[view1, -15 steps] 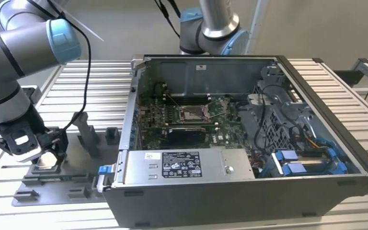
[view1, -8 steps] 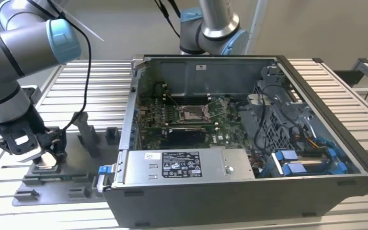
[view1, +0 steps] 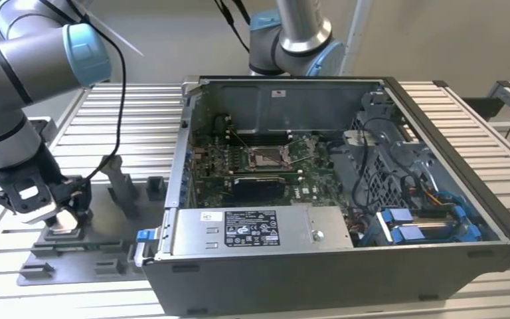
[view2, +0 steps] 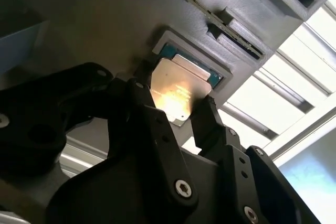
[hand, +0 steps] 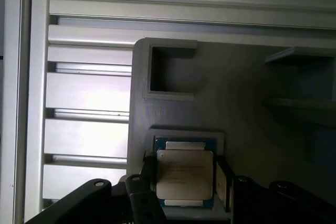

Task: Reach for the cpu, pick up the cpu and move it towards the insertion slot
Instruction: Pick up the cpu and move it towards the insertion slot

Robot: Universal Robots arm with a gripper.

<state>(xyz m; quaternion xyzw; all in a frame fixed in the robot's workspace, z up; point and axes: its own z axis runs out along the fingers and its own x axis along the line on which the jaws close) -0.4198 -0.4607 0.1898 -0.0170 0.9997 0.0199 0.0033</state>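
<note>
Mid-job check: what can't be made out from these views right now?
1. Exterior view: whatever sits under the gripper on the grey fixture.
2. Both wrist views: near edge of the cpu, behind the gripper's body.
3. Exterior view: contacts inside the insertion slot, too small.

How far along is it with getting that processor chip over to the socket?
Reach looks done: the gripper straddles the thin square silvery cpu. In hand: the pickup; the chip lies in its grey plastic fixture pocket, not lifted. Left: carrying it to the square metal-framed insertion slot inside the open computer case.
</note>
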